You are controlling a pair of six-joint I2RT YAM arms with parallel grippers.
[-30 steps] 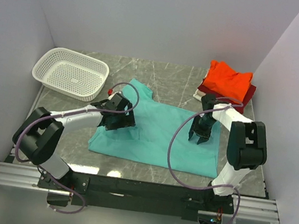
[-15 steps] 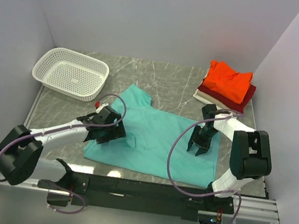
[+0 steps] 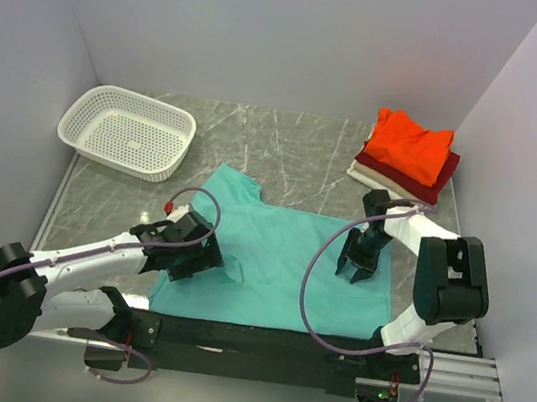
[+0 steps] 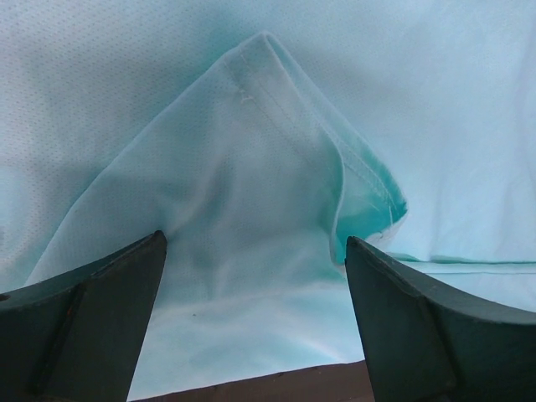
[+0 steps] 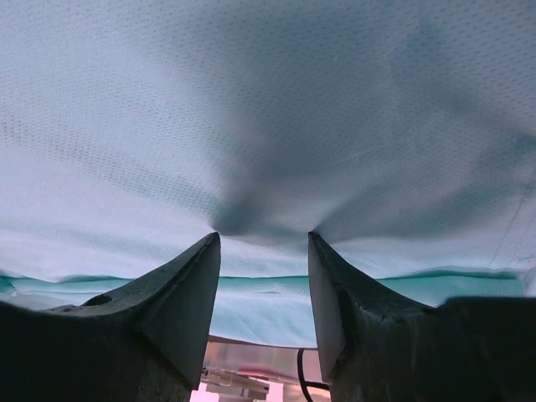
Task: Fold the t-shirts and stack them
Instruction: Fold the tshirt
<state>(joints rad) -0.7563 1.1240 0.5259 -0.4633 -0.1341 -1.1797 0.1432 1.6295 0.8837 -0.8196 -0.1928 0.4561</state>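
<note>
Teal t-shirt [image 3: 284, 264] spread flat on the tabletop [image 3: 286, 148], toward its near edge. My left pincer [image 4: 255, 243] gapes wide, straddling a folded sleeve [image 4: 251, 159], gripping nothing. My right pincer [image 5: 264, 236] stands half open, tips pressed into puckered cloth. Orange-red t-shirt [image 3: 411, 141] lies folded far right.

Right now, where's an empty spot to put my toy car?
The best bare patch is the back of the table, between the white basket and the folded shirt stack, behind the teal shirt. A smaller strip lies in front of the basket, left of the shirt. The middle is crowded: shirt, left gripper and right gripper.
</note>
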